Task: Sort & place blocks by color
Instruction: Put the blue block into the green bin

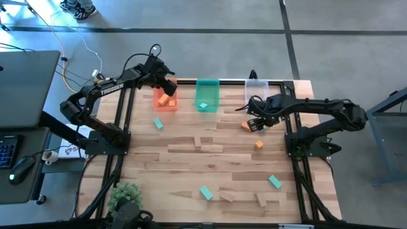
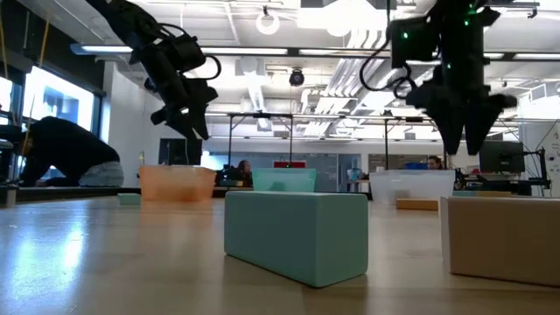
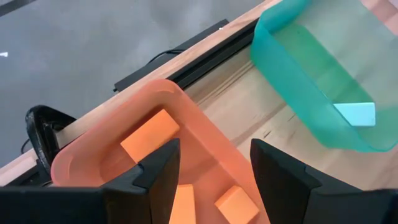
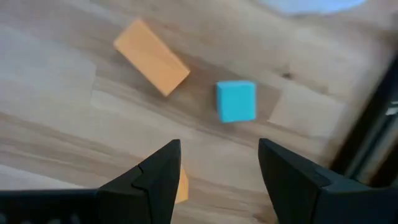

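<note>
- The wooden table [image 1: 191,159] is taking up most of the high view, with blocks lying scattered all over it.
- The left arm is reaching over the far edge, and the left gripper [image 3: 214,165] is hanging right above the orange bin [image 1: 165,100], fingers spread apart and gripping nothing.
- The right arm is stretching in toward the far right part of the table; the right gripper [image 4: 217,165] is hovering over the wood with its fingers parted too, nothing between them.
- The green bin [image 1: 206,95] is sitting just beside the orange one, and a clear bin [image 1: 255,88] is standing farther right.
- Three orange blocks [image 3: 149,134] are lying inside the orange bin.
- One teal block [image 3: 354,113] is resting in the green bin.
- Below the right gripper, an orange block [image 4: 151,56] and a small teal block [image 4: 236,101] are lying near each other but apart.
- Tan wood blocks [image 1: 202,141] are sitting mid-table, and more teal ones [image 1: 205,192] are near the front edge.
</note>
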`<move>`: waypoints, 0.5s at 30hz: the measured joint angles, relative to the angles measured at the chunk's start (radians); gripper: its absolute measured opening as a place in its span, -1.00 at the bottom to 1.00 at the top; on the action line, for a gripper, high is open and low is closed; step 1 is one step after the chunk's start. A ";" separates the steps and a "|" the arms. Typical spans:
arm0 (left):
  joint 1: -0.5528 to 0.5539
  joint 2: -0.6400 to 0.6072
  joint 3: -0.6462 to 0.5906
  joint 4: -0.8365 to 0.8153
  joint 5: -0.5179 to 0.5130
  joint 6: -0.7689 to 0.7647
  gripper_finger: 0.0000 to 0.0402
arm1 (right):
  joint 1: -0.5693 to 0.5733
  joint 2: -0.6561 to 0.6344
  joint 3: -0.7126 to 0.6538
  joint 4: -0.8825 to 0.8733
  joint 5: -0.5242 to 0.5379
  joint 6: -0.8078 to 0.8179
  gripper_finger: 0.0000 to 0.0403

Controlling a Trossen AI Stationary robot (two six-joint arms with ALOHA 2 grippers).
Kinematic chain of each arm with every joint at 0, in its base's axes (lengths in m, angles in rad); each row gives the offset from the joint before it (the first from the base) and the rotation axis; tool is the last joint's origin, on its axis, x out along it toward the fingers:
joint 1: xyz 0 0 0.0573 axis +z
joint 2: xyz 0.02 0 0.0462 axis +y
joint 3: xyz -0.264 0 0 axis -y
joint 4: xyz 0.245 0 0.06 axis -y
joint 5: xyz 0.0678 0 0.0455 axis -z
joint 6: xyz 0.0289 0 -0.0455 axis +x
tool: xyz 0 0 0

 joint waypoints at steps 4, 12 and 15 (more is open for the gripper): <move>-0.006 0.000 0.000 -0.001 0.001 0.000 -0.09 | 0.000 0.000 -0.066 0.062 0.006 -0.002 0.00; -0.065 -0.007 0.000 0.000 0.001 0.011 -0.10 | -0.038 0.000 -0.168 0.163 0.032 -0.046 0.00; -0.100 -0.009 0.000 0.001 0.000 0.034 -0.10 | -0.060 0.000 -0.201 0.217 0.043 -0.055 0.00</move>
